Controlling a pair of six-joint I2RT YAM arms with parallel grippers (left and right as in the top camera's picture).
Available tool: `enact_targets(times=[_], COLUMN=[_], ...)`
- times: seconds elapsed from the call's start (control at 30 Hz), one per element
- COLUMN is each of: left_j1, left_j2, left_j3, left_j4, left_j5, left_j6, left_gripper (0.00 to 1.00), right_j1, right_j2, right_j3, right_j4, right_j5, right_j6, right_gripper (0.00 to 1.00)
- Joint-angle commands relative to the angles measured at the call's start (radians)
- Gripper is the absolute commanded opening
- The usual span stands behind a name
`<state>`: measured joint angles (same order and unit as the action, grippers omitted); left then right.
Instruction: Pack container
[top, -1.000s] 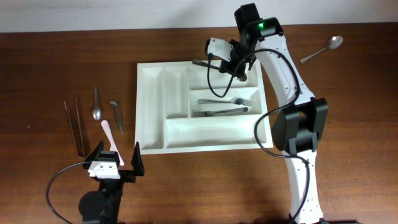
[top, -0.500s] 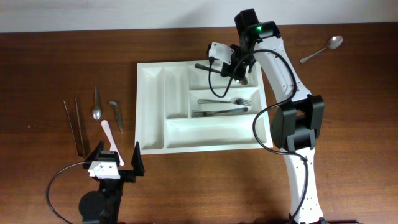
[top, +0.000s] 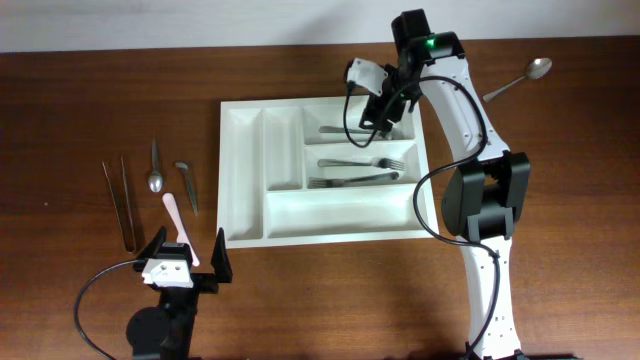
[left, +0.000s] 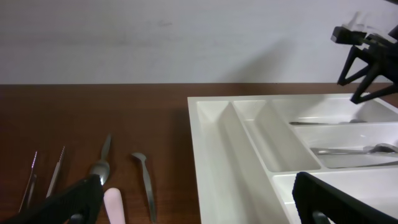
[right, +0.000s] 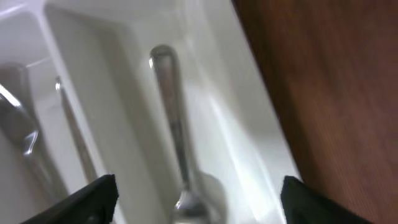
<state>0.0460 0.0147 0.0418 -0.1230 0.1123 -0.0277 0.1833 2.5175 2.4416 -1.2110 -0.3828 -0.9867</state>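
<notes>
The container is a white cutlery tray in the middle of the table. My right gripper hovers open over its top wide compartment. Below it, a metal spoon lies loose in that compartment. In the right wrist view the spoon rests between my spread fingers, touching neither, beside the tray wall. Two forks lie in the middle wide compartment. My left gripper stands open at the front left, holding nothing. It faces the container's left side.
Left of the tray lie a small spoon, a bent metal utensil, two thin metal sticks and a pink-handled piece. Another spoon lies at the far right back. The right arm's base stands right of the tray.
My right gripper has opened and let go of the spoon, which now lies in the top wide compartment. The gripper has shifted slightly right. The left arm has not moved.
</notes>
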Motion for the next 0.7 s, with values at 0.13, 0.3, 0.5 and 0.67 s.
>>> enact_targets(times=[0.13,0.3,0.5,0.67], left_j1=[-0.004,-0.004,-0.004,-0.004], left_j2=[-0.008,-0.008,-0.008,-0.008], left_j3=[-0.008,-0.008,-0.008,-0.008], left_j4=[0.003,0.003,0.003,0.003], left_j5=[-0.007,-0.007,-0.007,-0.007], left_j6=[-0.002,-0.002,-0.002,-0.002], left_gripper=[0.99,0.99,0.99,0.99], right_j1=[-0.014,-0.045,-0.101,-0.169], right_j2=[-0.034,-0.073,-0.081,-0.082], right_j3=[0.082,0.167,0.268,0.285], right_j4=[0.034,0.029,-0.026,-0.021], right_j5=[-0.01,-0.006,-0.015,-0.207], right_j6=[0.43,0.669,1.038,1.115], right_gripper=[0.94,0.99,0.99,0.99])
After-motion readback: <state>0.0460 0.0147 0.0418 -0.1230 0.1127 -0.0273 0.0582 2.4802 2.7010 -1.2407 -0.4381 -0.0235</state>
